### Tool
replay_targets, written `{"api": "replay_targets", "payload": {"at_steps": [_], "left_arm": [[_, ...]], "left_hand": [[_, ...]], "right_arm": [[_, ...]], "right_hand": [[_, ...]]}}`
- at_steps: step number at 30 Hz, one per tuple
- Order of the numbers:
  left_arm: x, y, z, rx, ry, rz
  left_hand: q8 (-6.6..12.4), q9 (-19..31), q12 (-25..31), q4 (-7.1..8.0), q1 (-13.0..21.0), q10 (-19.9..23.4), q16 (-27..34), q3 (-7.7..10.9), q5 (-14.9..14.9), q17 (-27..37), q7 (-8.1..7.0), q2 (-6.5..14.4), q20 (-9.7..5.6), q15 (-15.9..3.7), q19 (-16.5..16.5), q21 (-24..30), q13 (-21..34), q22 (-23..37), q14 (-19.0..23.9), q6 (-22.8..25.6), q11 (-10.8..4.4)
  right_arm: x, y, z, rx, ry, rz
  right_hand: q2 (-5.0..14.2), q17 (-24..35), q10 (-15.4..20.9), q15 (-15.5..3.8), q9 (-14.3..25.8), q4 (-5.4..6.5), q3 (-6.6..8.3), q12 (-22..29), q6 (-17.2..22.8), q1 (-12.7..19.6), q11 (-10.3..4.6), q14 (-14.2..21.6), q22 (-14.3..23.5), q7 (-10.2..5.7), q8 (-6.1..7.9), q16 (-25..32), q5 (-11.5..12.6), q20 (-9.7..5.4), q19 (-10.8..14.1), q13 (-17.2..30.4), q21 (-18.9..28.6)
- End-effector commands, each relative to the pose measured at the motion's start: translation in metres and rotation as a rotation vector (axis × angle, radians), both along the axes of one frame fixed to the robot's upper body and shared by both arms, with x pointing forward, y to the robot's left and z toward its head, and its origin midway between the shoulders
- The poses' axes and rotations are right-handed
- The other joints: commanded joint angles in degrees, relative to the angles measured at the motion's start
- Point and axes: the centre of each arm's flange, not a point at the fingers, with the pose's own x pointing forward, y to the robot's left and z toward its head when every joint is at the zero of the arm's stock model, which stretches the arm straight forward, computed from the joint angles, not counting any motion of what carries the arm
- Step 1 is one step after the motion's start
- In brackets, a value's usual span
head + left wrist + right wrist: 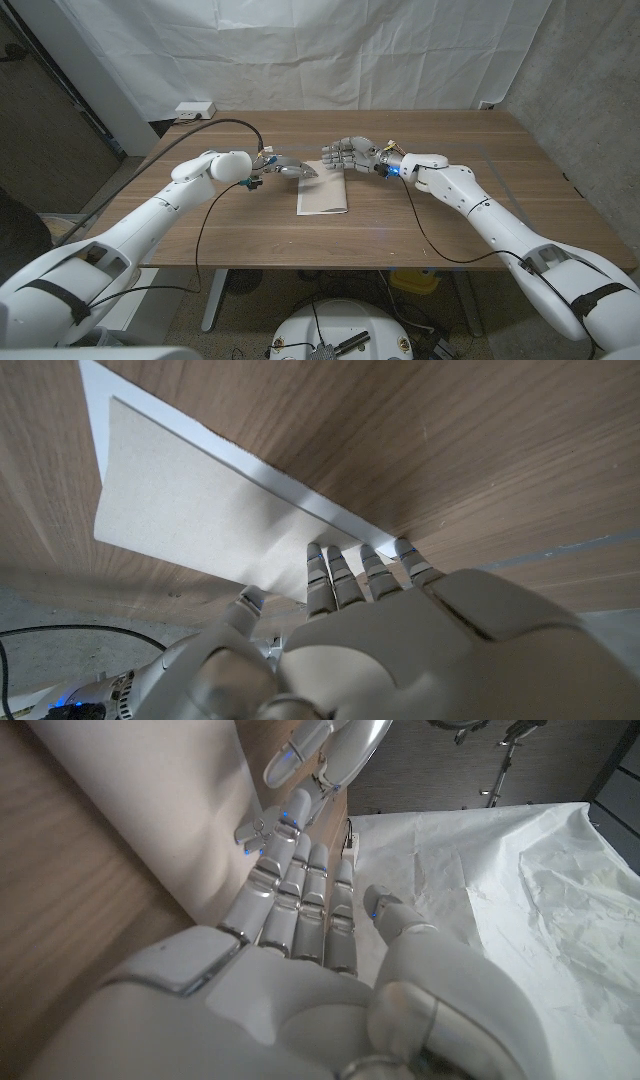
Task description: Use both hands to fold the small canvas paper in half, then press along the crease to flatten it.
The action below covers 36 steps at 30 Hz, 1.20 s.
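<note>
The canvas paper (323, 195) lies folded on the wooden table (450, 230), beige layer on top (190, 510) with a white strip of the lower layer (270, 478) showing past its edge. My left hand (290, 168) is at the paper's far left corner. Its fingers (330, 565) lie on the top layer, the thumb sits at that layer's edge, and the layer stands slightly off the table. My right hand (348, 155) hovers at the far right corner with straight fingers (300, 890) over the paper (160, 800) and holds nothing.
A white power strip (195, 109) sits at the table's far left corner, and a black cable (225, 124) runs along my left arm to the wrist. White cloth (330, 50) hangs behind the table. Bare wood lies on both sides of the paper.
</note>
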Motion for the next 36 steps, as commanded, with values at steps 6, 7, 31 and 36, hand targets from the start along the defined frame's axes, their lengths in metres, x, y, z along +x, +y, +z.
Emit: {"api": "replay_targets", "payload": {"at_steps": [6,7,31,36], "left_arm": [[0.002,0.0,0.003,-0.013,0.001,-0.004],[0.002,0.0,0.003,-0.012,0.001,-0.004],[0.006,-0.002,0.006,-0.018,-0.001,-0.008],[0.006,-0.002,0.006,-0.017,0.001,-0.007]], "left_hand": [[0.34,0.0,0.3,0.32,-0.1,0.5,0.4,-0.12,0.4,0.0,0.29,0.0,-0.69,-2.94,-0.1,-0.2,0.2,-0.1,0.1,0.4,0.16],[0.35,0.0,0.3,0.32,-0.1,0.6,0.4,-0.13,0.4,0.0,0.31,0.0,-0.73,-2.95,-0.1,-0.2,0.2,-0.1,0.2,0.4,0.12],[0.34,-0.1,0.3,0.4,0.0,0.5,0.4,-0.35,0.5,0.0,0.32,0.0,-1.09,-2.93,0.1,-0.3,0.1,-0.1,0.2,0.4,0.23],[0.33,0.0,0.3,0.41,0.0,0.5,0.4,-0.38,0.5,0.0,0.29,0.0,-1.16,-2.96,0.1,-0.3,0.1,-0.1,0.2,0.4,0.23]], "right_arm": [[-0.004,0.009,0.022,-0.246,-0.356,-0.279],[-0.005,0.01,0.023,-0.269,-0.386,-0.304],[0.004,0.037,0.015,-0.792,-0.626,-0.45],[0.006,0.043,0.014,-0.822,-0.64,-0.434]], "right_hand": [[-1.08,0.2,0.2,0.58,0.2,0.65,-4.25,0.2,5.8,-1.5,0.55,-3.6,-0.2,0.75,1.07,-0.4,-1.2,1.37,-3.9,0.2,-2.4],[-1.28,0.2,0.4,0.78,0.2,1.36,-5.12,0.2,6.3,-2.6,0.74,-3.5,-0.2,1.1,1.04,-0.3,-1.4,1.5,-3.9,0.2,-2.6],[1.17,-1.1,2.5,-0.63,0.1,3.38,-3.41,0.3,9.1,-3.3,0.52,-1.7,-0.3,1.98,0.51,0.0,-0.5,0.74,-2.7,0.0,-3.4],[0.47,-1.1,1.8,-0.53,0.1,4.61,-3.94,-0.1,8.4,-4.5,0.54,-2.9,-0.3,2.42,-0.06,-0.3,-0.8,0.59,-3.2,0.0,-3.9]]}}
